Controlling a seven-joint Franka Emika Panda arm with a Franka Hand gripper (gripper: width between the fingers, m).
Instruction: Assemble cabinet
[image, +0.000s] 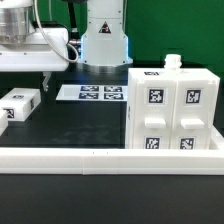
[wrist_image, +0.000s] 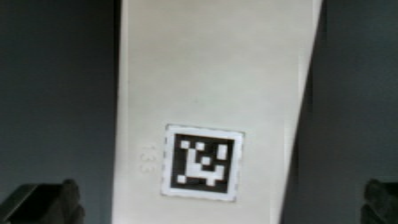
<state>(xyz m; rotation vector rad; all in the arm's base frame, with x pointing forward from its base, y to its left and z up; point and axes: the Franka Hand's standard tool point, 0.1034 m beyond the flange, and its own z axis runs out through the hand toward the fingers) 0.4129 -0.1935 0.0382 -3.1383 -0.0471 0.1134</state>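
The spread fingers (wrist_image: 45, 200) straddle the narrow width of a long white tagged plastic block (wrist_image: 214, 90) lying directly beneath them; the large white tagged plastic cabinet (image: 170, 110) stands well apart on the black table (image: 80, 125), toward the exterior view's right

In the exterior view the arm (image: 30, 40) stretches from its base (image: 105, 38) at twelve o'clock out toward ten o'clock. Its last white section lies roughly level and the pincer (image: 47, 84) points straight down from it. In the wrist view the two dark fingertips (wrist_image: 43, 204) sit at seven and five o'clock, one near each edge of the picture, so the jaws stand spread wide apart.
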